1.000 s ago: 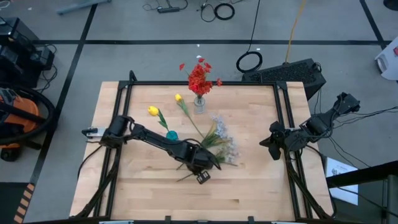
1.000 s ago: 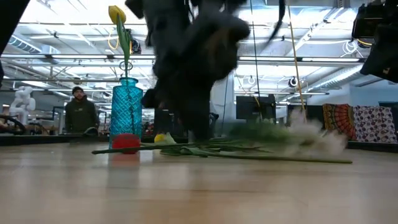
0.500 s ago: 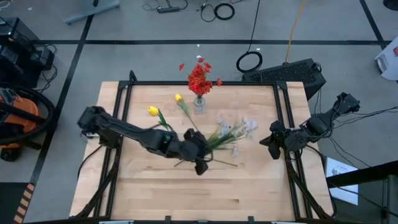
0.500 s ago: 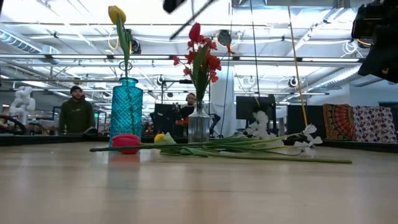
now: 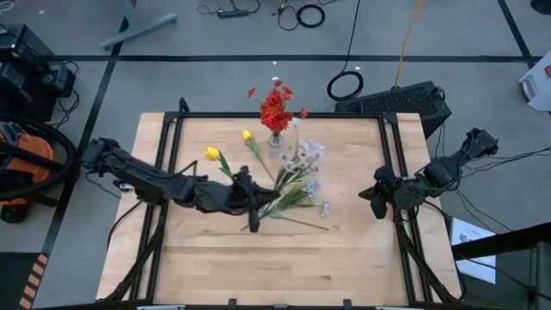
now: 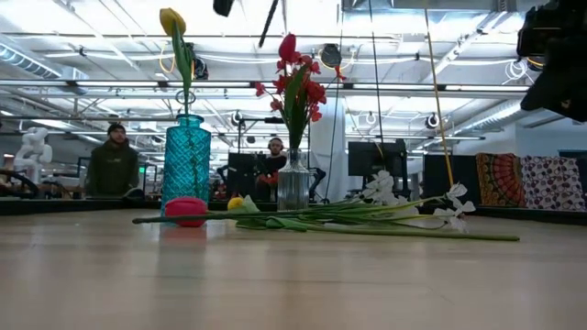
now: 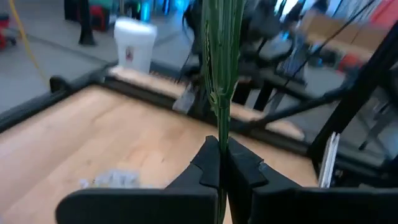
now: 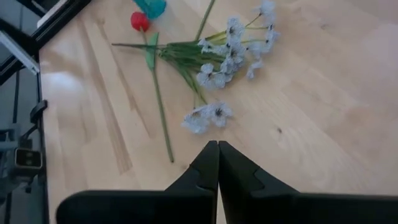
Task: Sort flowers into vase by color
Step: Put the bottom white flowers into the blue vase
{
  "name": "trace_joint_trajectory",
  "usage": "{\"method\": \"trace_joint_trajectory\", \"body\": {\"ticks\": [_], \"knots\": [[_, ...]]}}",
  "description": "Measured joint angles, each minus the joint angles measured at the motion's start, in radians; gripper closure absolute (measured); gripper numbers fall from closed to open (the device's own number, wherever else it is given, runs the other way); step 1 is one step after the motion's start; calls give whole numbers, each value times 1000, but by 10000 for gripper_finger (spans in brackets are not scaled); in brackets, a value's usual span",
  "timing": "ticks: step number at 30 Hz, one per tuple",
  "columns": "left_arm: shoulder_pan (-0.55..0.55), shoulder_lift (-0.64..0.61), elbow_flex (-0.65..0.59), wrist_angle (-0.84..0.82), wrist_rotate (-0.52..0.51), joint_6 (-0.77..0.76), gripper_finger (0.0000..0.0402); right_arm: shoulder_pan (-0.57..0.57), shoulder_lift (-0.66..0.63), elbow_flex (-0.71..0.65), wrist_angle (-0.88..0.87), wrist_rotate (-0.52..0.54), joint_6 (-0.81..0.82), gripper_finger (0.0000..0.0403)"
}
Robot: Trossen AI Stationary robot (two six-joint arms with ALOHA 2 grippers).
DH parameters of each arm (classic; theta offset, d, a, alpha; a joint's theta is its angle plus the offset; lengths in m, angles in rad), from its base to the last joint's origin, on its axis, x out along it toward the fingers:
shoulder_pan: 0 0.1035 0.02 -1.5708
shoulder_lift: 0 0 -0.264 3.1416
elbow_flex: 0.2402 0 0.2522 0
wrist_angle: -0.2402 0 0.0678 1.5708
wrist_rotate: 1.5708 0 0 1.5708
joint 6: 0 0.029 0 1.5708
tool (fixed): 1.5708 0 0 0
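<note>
- Your left hand [image 5: 251, 209] is clamped on the stalk ends of a white spray [image 5: 301, 164], lifted clear of the counter [image 5: 344, 258], probably so it can swing toward a vase.
- The spray's long axis stands crosswise to that hand's fingers, blooms at the far end, near the red flowers [image 5: 275, 105] (vased already).
- Your right hand [image 5: 380, 205] waits at the counter's edge, fingers pressed together, holding nothing.

Flowers [image 5: 293, 185] lie mid-table [image 5: 344, 258], two vases [image 5: 275, 145] behind them
</note>
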Motion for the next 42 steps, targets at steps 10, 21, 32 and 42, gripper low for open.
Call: {"method": "trace_joint_trajectory", "body": {"ticks": [10,21,32,42], "knots": [[-17,-224,-299,248,-15,73,394,-1,0,0,-1,87,38,403],[-17,-452,-503,330,-18,320,394,-1,71,0,7,110,166,403],[7,-542,-696,476,-16,331,386,-2,179,0,35,113,290,403],[58,-541,-714,468,23,383,385,-2,255,0,88,136,293,403]]}}
